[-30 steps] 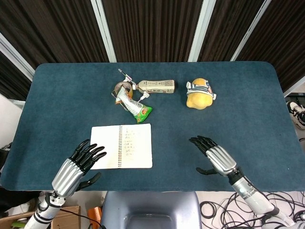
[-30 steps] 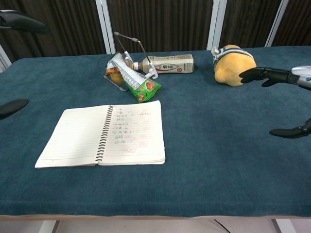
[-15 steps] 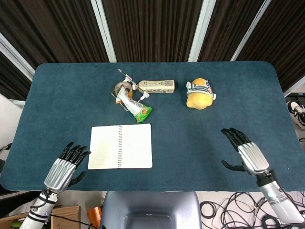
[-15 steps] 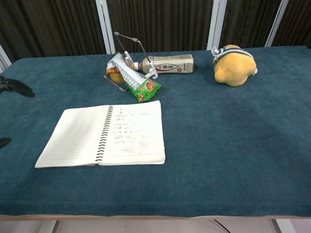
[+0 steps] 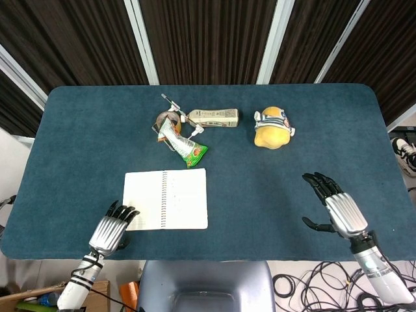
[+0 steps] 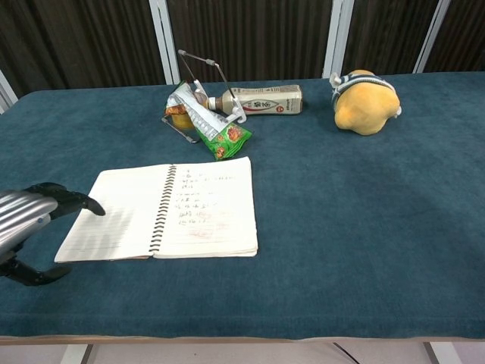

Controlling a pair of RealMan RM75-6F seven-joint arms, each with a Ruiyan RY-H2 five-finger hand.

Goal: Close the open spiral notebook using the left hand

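Observation:
The spiral notebook (image 5: 165,199) (image 6: 161,214) lies open and flat on the blue table, lined left page blank, right page with handwriting. My left hand (image 5: 113,229) (image 6: 34,220) is at the notebook's near left corner, fingers spread and holding nothing; its fingertips (image 6: 85,205) reach the outer edge of the left page. My right hand (image 5: 335,207) hovers open over the table's right front, far from the notebook, and shows only in the head view.
Behind the notebook lie a green snack packet (image 5: 185,147) (image 6: 211,125), a bottle on its side (image 5: 213,117) (image 6: 258,99) and a wire-framed item (image 5: 170,119). A yellow plush toy (image 5: 272,129) (image 6: 364,101) sits at the back right. The table's front edge (image 6: 242,337) is close.
My left hand drew back to the left, then came in low to the notebook's near left corner. My right hand moved right and out of the chest view. The notebook has not moved.

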